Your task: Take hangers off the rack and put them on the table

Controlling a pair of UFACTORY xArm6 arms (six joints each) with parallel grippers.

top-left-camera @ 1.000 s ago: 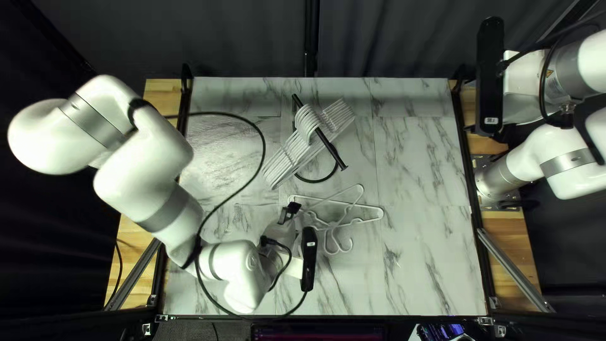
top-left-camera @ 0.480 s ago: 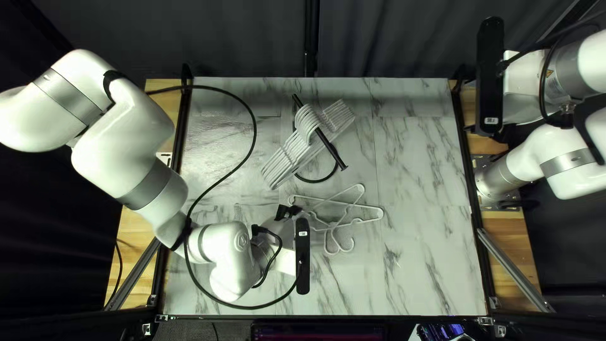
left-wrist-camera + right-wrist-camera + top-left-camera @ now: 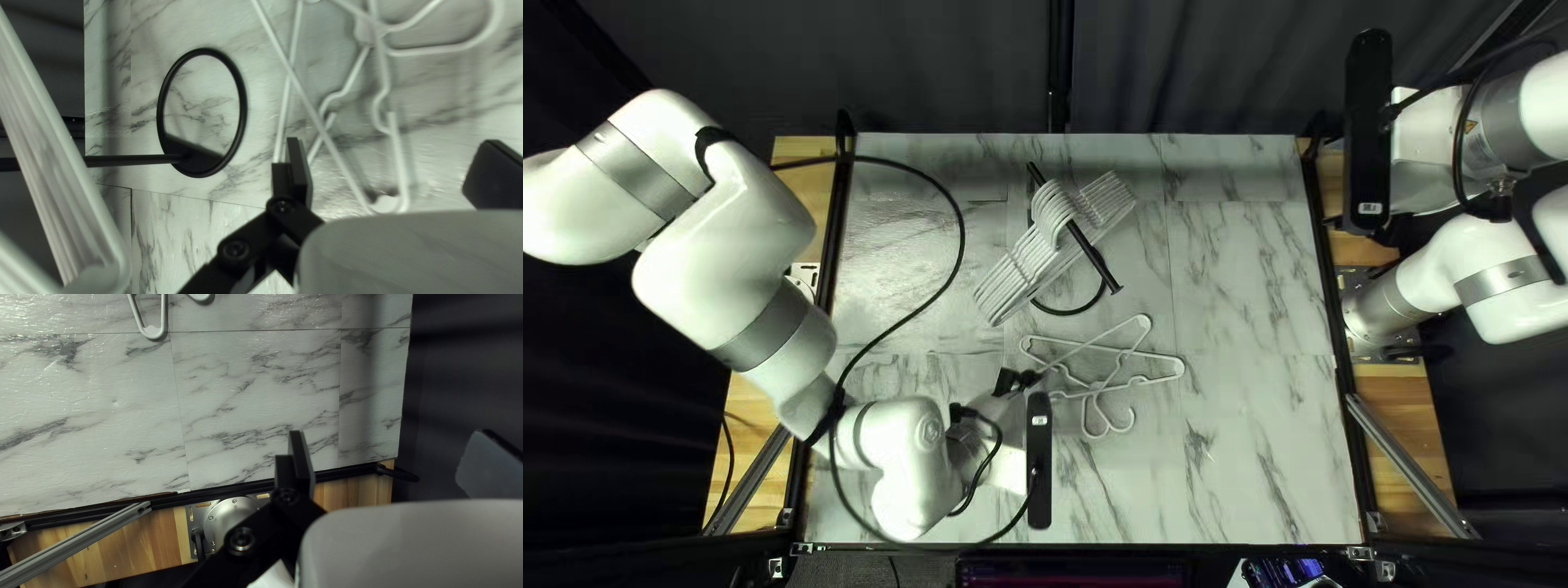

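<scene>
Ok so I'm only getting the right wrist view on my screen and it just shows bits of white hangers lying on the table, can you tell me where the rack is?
Observer: The rack stands on the far half of the table, about midway across in the top left view.
Operator: Got it. Is anything hanging on it?
Observer: Yes, a packed row of white hangers, their hooks over its black bar.
Operator: And is the left hand carrying one?
Observer: No, the left hand is open, its fingers wide apart and gripping nothing.
</scene>
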